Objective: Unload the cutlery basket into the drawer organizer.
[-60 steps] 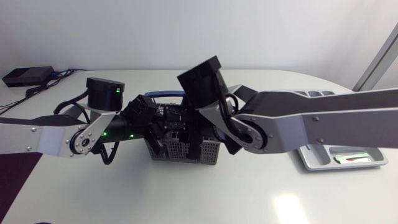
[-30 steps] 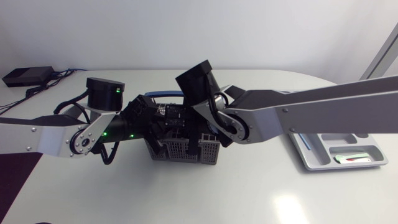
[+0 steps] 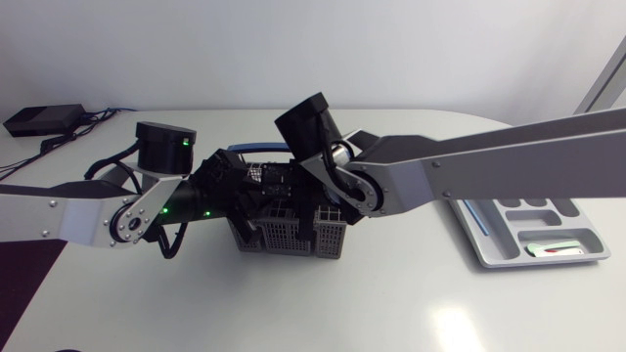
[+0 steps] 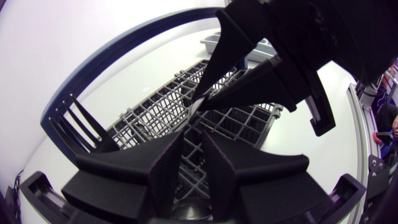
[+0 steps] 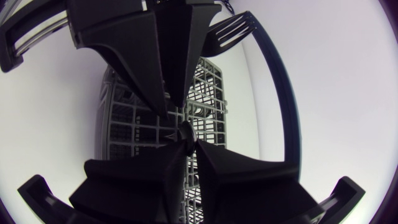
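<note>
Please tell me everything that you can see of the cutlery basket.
The basket is a grey box of open mesh that looks like plastic. Grid walls divide it into compartments, and a dark blue arched handle spans it. It stands upright on the white table, near the middle. A dark fork stands in it near one end, tines up. The left gripper and the right gripper hang over its middle; whether they touch it cannot be seen.
</note>
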Tool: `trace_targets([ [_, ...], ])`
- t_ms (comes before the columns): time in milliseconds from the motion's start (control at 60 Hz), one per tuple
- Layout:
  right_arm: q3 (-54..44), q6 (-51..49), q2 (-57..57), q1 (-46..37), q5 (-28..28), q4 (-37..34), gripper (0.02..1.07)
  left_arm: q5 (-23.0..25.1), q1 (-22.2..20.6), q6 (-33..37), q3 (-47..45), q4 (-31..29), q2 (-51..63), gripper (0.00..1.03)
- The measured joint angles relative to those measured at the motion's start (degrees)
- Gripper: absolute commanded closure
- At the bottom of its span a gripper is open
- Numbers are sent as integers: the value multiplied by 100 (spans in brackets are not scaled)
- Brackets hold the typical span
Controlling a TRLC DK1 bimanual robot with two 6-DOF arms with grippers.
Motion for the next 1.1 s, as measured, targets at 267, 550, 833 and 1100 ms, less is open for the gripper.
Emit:
trace_targets([
  [267,2,83,-59,15,-4,20,101,0,0,0,0,-20,0,78],
  [550,-26,83,-271,116,68,15,101,20,0,0,0,-39,-9,78],
  [833,-448,35,-627,466,575,269,101,85,-33,-2,0,-85,17,78],
  [1100,-581,-26,-935,654,927,527,101,-4,-55,-2,7,-79,55,78],
])
